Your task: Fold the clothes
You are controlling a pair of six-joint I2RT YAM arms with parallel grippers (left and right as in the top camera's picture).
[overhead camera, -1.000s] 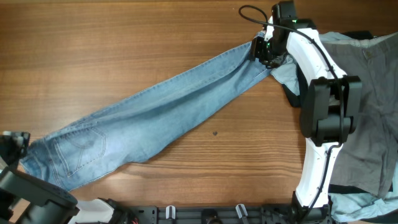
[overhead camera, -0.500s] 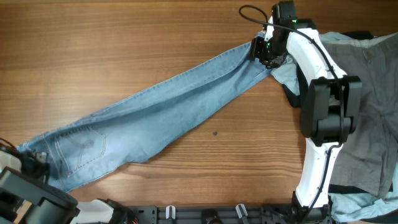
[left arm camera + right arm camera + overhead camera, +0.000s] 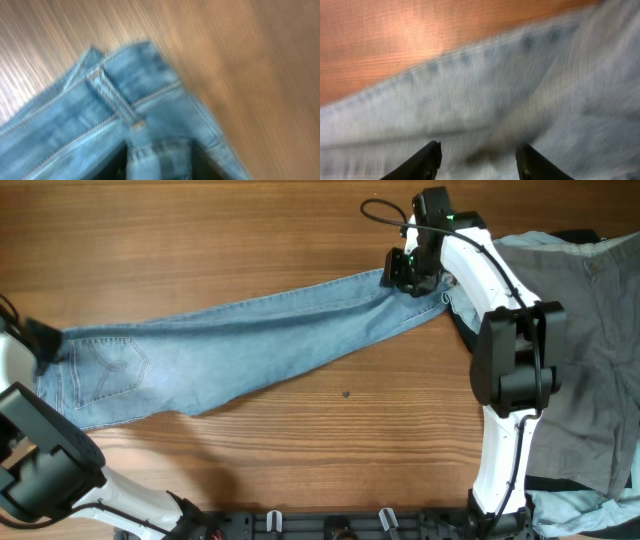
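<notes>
With left hand (image 3: 40,339), held jeans (image 3: 250,345) by the waistband, jaws starting to open on the denim beside a belt loop (image 3: 114,100). Had right hand (image 3: 399,272) part open over the cuff end just beside grey pile (image 3: 590,330). Had jeans lying flat along bench (image 3: 250,230), waistband well apart from that pile.

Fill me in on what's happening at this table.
One of two robot arms holds a pair of jeans stretched across the wooden table. The left gripper grips the waistband at the left edge, and the right gripper is part open over the leg ends. No fold is made yet. A pile of grey clothes lies on the right.
</notes>
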